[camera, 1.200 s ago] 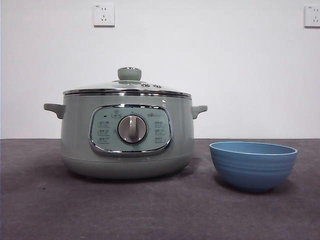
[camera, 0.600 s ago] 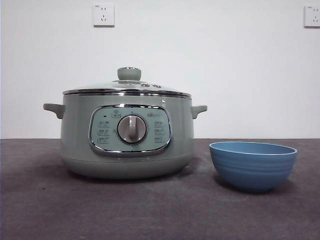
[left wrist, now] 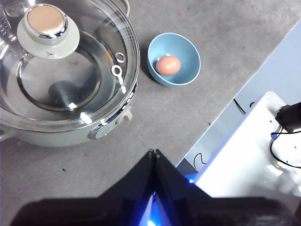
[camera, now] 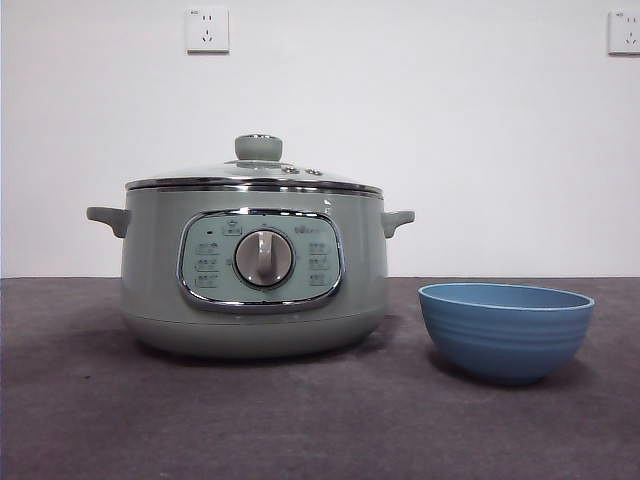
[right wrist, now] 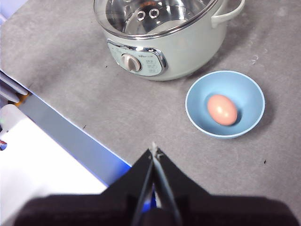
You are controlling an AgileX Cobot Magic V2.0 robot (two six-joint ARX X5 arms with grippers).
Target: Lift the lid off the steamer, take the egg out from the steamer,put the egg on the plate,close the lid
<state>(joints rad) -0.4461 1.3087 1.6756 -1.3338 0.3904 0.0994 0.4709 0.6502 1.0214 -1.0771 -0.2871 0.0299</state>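
The lid [left wrist: 70, 70] is clear, glossy glass with a polished steel rim, and its knob [camera: 258, 147] is smooth pale green. The steamer [camera: 255, 265] has a satin, plastic-looking shell (its panel frame and dial gleam like chrome). The plate [camera: 506, 331] is matt and faintly ridged. The egg [right wrist: 222, 109] looks smooth. The table [camera: 320, 430] is matt, felt-like grey.

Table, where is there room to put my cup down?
Bare grey table lies in front of the steamer and the plate, which holds the egg. The strip between steamer and plate is narrow. The lid covers the steamer.
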